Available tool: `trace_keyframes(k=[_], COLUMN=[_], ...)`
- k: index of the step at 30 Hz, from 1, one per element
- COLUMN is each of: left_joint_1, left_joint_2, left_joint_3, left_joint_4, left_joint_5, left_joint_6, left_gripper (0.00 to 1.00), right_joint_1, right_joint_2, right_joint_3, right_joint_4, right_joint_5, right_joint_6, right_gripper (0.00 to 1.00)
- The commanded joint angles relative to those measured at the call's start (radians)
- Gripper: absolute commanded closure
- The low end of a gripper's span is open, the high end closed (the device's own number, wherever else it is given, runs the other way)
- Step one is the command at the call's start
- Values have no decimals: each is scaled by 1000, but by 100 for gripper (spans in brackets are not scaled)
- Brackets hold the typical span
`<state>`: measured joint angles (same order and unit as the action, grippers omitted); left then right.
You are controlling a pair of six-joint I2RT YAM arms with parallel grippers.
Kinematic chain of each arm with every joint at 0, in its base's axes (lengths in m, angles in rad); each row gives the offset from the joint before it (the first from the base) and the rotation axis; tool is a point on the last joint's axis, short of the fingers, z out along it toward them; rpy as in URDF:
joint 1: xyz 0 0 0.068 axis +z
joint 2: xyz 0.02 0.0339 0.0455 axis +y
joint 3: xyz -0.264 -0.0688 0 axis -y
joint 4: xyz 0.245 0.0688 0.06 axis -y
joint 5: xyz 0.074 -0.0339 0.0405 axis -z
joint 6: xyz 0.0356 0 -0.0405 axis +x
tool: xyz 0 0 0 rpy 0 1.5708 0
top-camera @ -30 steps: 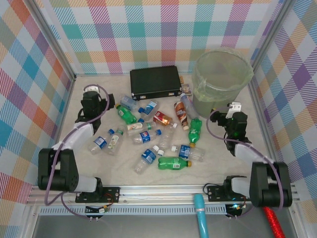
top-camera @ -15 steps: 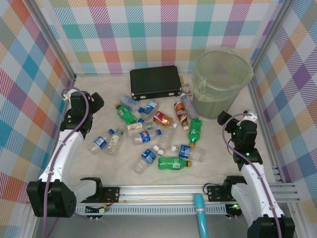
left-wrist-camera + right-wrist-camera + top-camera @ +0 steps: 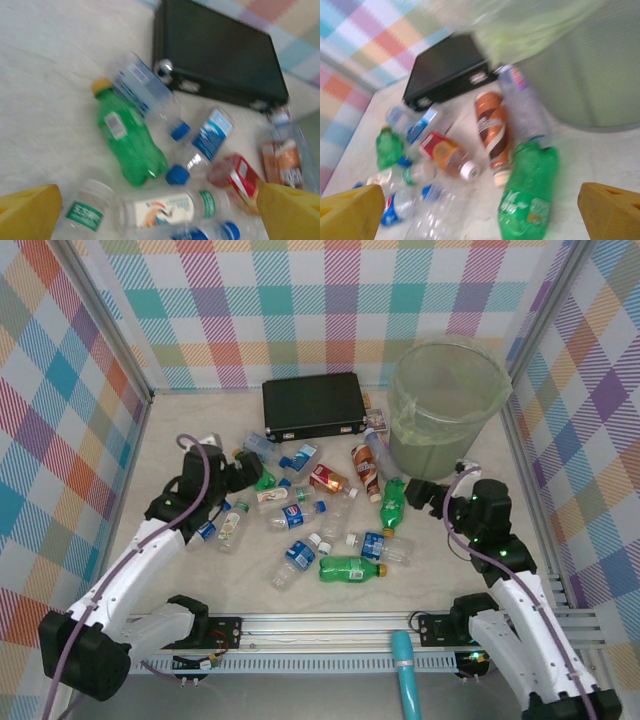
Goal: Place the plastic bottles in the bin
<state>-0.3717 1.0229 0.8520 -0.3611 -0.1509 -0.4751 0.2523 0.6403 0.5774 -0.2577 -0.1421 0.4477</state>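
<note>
my right pincer (image 3: pixel 424 496): spread wide, empty | green bottle (image 3: pixel 529 200): just ahead, slightly right, long axis running away toward the bin (image 3: pixel 440 440) | this pincer is the nearer one

Pastel plaid walls (image 3: pixel 300 300) here, pink, teal, yellow, purple. Flat black rectangular case (image 3: pixel 312 405), translucent pale-green round bin (image 3: pixel 440 445), off-white marbled tabletop (image 3: pixel 240 585). Small plastic bottles (image 3: pixel 352 568): some green, some clear with blue, red or brown labels.
</note>
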Motion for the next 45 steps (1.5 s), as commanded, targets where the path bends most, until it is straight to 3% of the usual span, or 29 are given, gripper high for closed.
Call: trace_keyframes(k=[1, 6, 10, 20, 24, 28, 36, 45], left_joint_1=[-67, -151, -162, -163, -164, -164, -164, -164], left_joint_2=[-40, -85, -132, -247, -314, -349, -376, -524], left_joint_3=[-40, -57, -62, -101, -126, -122, -112, -146], left_joint_4=[6, 5, 5, -25, -35, -59, -109, -122], left_joint_5=[-37, -67, -76, -132, -147, -124, -140, -161], left_joint_6=[13, 5, 6, 2, 13, 19, -20, -2], left_gripper=[0, 0, 0, 0, 0, 0, 0, 0], right_joint_1=[171, 455, 680, 950, 1031, 1071, 1087, 1091], right_joint_2=[25, 135, 269, 513, 589, 655, 806, 929], right_joint_3=[68, 164, 261, 379, 405, 433, 468, 466], right_joint_4=[-104, -222, -342, -528, -579, -601, -609, -518], right_joint_5=[87, 266, 437, 620, 616, 532, 438, 443], right_joint_6=[-85, -149, -225, -367, -445, -494, -577, -617], right_gripper=[1, 1, 1, 1, 1, 0, 14, 15])
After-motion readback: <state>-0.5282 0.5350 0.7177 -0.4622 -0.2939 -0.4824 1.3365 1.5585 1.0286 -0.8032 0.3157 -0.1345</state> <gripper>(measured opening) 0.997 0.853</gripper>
